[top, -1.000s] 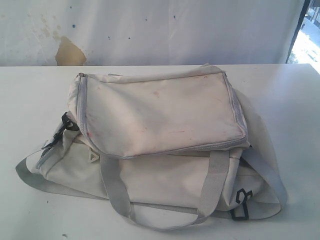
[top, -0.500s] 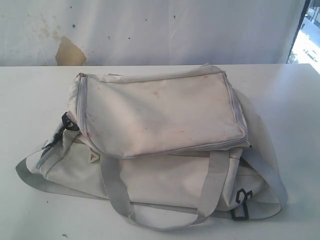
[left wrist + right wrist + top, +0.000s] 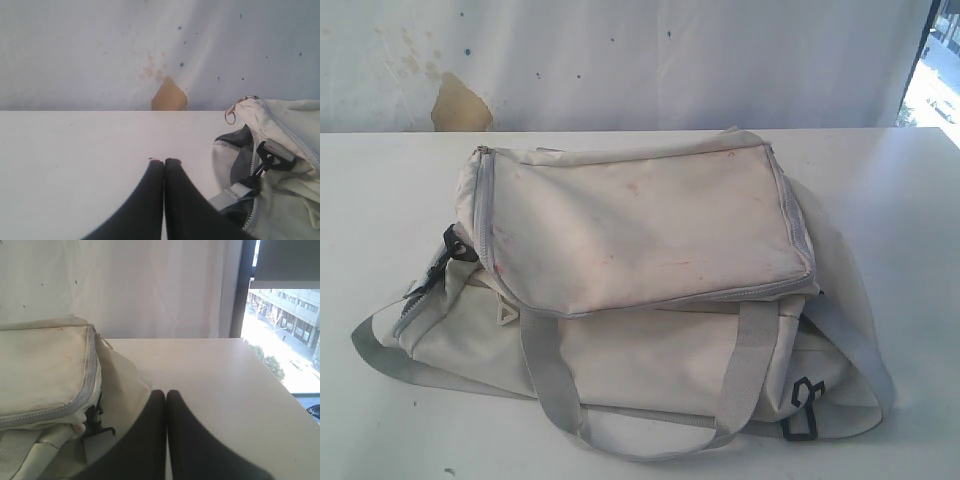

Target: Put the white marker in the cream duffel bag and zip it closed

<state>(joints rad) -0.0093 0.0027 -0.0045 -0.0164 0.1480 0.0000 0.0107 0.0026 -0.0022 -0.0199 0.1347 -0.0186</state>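
The cream duffel bag [image 3: 640, 270] lies in the middle of the white table [image 3: 380, 180], its stained top panel up, grey handles hanging toward the front edge. Its left end shows a partly unzipped grey zipper [image 3: 235, 142] and a black clip [image 3: 267, 160]. The white marker is not visible in any view. My left gripper [image 3: 164, 160] is shut with nothing between its fingers, over bare table beside the bag's left end. Shut and empty as well, my right gripper [image 3: 166, 392] hovers by the bag's right end [image 3: 50, 365]. Neither gripper appears in the exterior view.
A pale wall with a brown patch [image 3: 458, 105] runs behind the table. A window [image 3: 282, 315] opens beyond the table's right edge. The bag's grey shoulder strap [image 3: 380, 360] trails on the table at the front left, and a black logo and clip [image 3: 804, 405] sit at its front right.
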